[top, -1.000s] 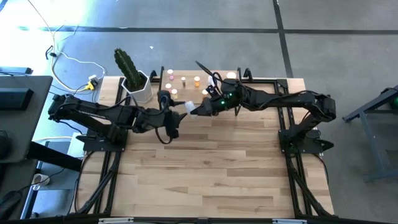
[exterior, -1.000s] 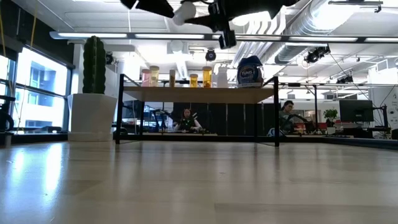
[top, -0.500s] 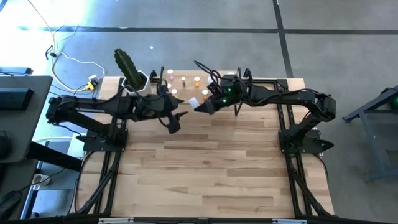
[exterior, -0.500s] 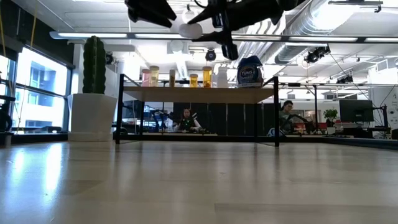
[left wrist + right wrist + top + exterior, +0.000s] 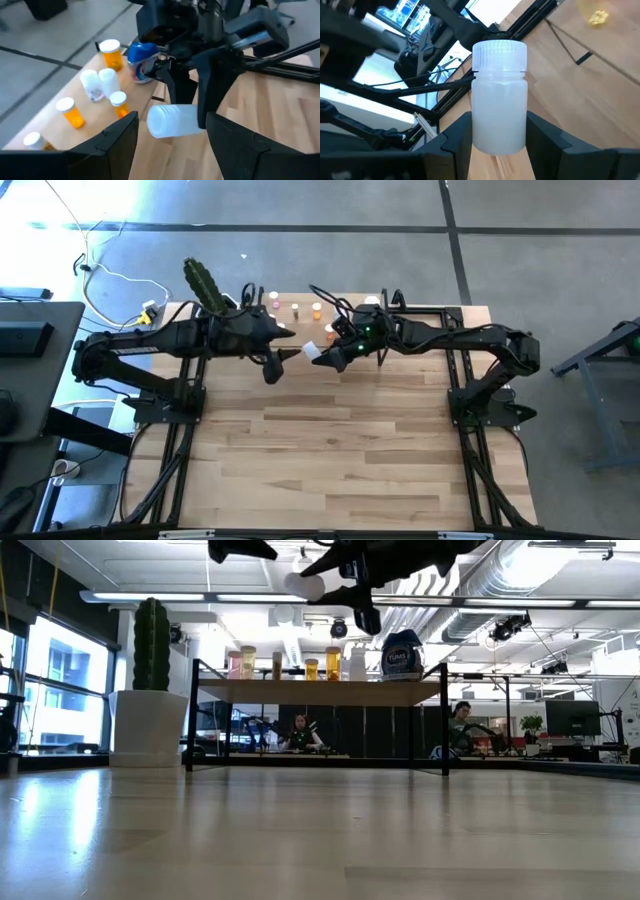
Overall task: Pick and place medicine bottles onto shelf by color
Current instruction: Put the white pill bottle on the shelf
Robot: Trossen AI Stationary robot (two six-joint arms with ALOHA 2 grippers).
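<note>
The right gripper (image 5: 322, 356) hangs in the air above the wood-plank tabletop (image 5: 340, 450), in front of the shelf, its two dark fingers (image 5: 455, 142) clamped on the body of a small translucent white plastic bottle with a ribbed white cap (image 5: 499, 95), which lies level with the cap pointing toward the left arm. Just beside it, the left gripper (image 5: 290, 354) faces that cap with its jaws spread wide and nothing between them; the bottle (image 5: 172, 120) sits just past its fingertips, not touching. Beyond both stands the low light-wood shelf on thin black legs (image 5: 320, 692), carrying pink, orange and white-capped bottles and a squat blue one (image 5: 401, 655). A tall green cactus in a white pot (image 5: 150, 690) stands at the shelf's left end
</note>
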